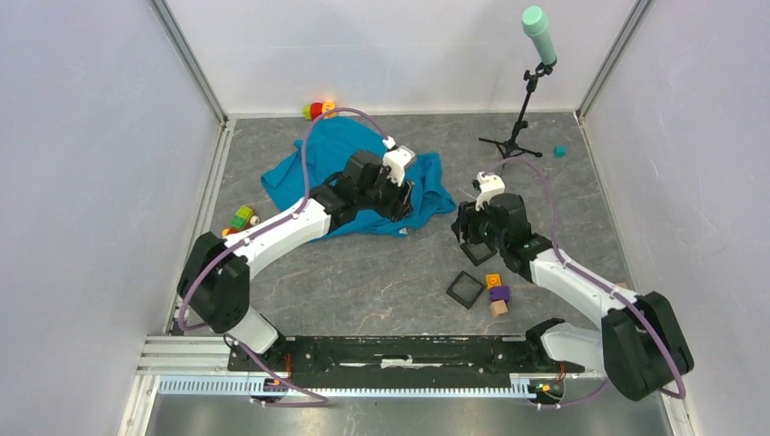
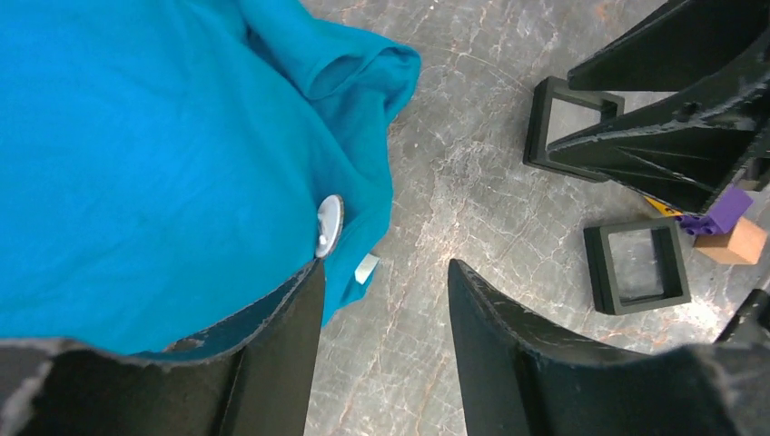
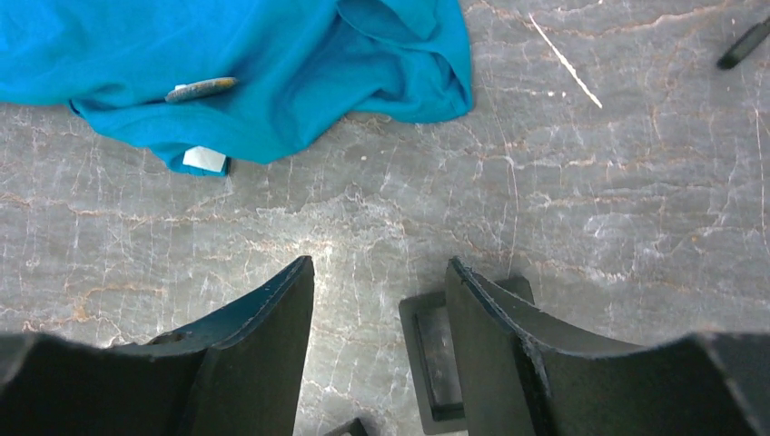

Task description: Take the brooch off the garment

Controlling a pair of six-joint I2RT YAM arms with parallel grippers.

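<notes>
Whitish brooch (image 2: 329,224) on teal garment (image 2: 163,154) hem, centre-left of left wrist frame, beside left gripper (image 2: 383,277). Left and right gripper (image 3: 379,272) jaws about half open, empty. Risk: closing pinches cloth too, dragging the garment.

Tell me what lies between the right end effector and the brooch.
Right wrist view: beyond the right end effector, bare grey tabletop, then the edge of the teal garment, before the brooch.

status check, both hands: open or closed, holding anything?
Left hand: open, empty, one finger close to the brooch.
Right hand: open, empty.
</notes>
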